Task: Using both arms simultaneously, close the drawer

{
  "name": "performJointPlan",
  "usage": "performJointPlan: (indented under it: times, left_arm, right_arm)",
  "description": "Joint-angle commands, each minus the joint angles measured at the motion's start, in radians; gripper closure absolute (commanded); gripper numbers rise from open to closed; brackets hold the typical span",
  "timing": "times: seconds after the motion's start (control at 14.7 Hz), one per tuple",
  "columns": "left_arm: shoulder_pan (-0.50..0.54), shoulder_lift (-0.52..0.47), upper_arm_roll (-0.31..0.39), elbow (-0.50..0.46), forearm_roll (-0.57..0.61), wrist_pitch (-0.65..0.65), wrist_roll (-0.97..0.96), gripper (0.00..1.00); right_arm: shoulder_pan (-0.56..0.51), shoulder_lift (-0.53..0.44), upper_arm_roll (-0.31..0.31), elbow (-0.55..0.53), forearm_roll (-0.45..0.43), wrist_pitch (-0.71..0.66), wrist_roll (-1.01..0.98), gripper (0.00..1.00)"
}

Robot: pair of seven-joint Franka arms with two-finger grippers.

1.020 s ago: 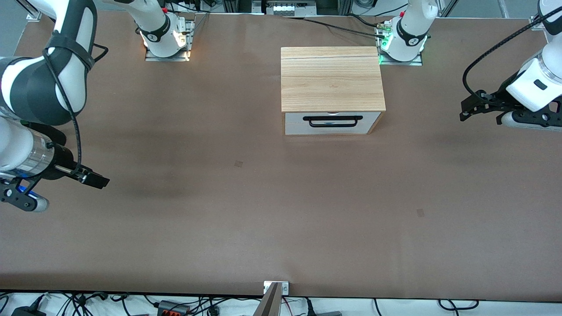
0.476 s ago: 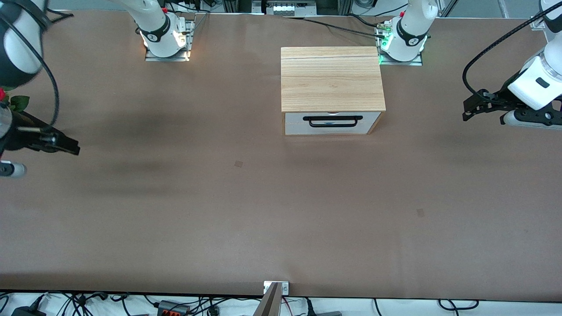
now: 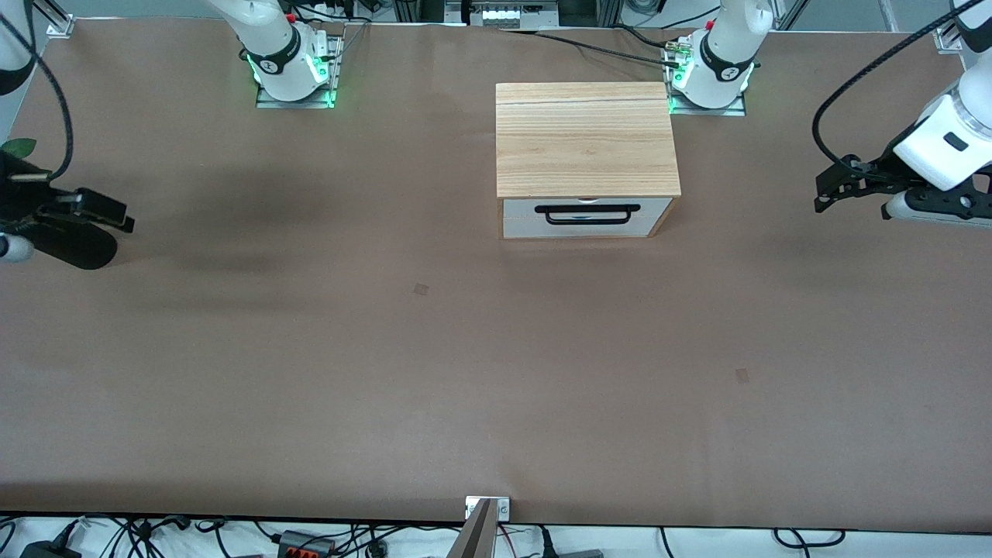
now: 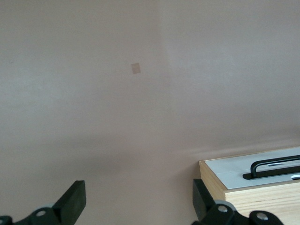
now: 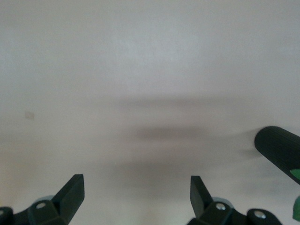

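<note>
The light-wood cabinet [image 3: 587, 139] stands between the two arm bases. Its drawer [image 3: 519, 211] has a white front and a black bar handle [image 3: 587, 215], and the front sits flush in the cabinet. My left gripper [image 3: 824, 197] is open and empty, up in the air at the left arm's end of the table and well away from the cabinet. The left wrist view [image 4: 139, 199] shows the drawer front [image 4: 234, 169] and the handle [image 4: 274, 168] off to one side. My right gripper [image 3: 118, 216] is open and empty over the right arm's table end; its wrist view [image 5: 137, 193] shows mostly bare table.
The brown table [image 3: 465, 372] spreads wide in front of the cabinet, with small square marks [image 3: 421, 289] on it. The arm bases [image 3: 294, 66] stand along the table's back edge. Cables lie along the front edge [image 3: 310, 539]. A black rounded part [image 5: 279, 147] shows in the right wrist view.
My right arm has swung away from the front camera and out toward its table end, its gripper still open. The left gripper has hardly moved. The drawer stays flush.
</note>
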Motion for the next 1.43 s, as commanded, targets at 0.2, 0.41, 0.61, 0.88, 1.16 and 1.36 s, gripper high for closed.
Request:
performJointPlan:
  times: [0.2,0.41,0.61,0.88,1.16,1.36]
  left_arm:
    - [0.008,0.0,-0.016,0.02,0.02,-0.022,0.001,0.0]
    - [0.007,0.001,-0.016,0.022,0.022,-0.022,0.001,0.0]
    - [0.007,0.001,-0.017,0.022,0.022,-0.024,0.003,0.0]
    - [0.007,0.004,-0.016,0.023,0.022,-0.025,0.004,0.0]
    - [0.007,0.006,-0.016,0.026,0.022,-0.039,0.009,0.0]
    - [0.007,0.007,-0.017,0.03,0.022,-0.047,0.009,0.0]
  right_arm:
    - [-0.119,-0.097,0.174,-0.115,-0.068,-0.022,-0.007,0.0]
    - [-0.116,-0.089,0.174,-0.108,-0.079,-0.017,-0.007,0.0]
    - [-0.119,-0.085,0.174,-0.1,-0.08,-0.013,-0.007,0.0]
    - [-0.112,-0.077,0.177,-0.099,-0.1,-0.013,-0.007,0.0]
    - [-0.112,-0.077,0.177,-0.099,-0.1,-0.016,-0.007,0.0]
    - [-0.113,-0.077,0.177,-0.097,-0.1,-0.019,-0.007,0.0]
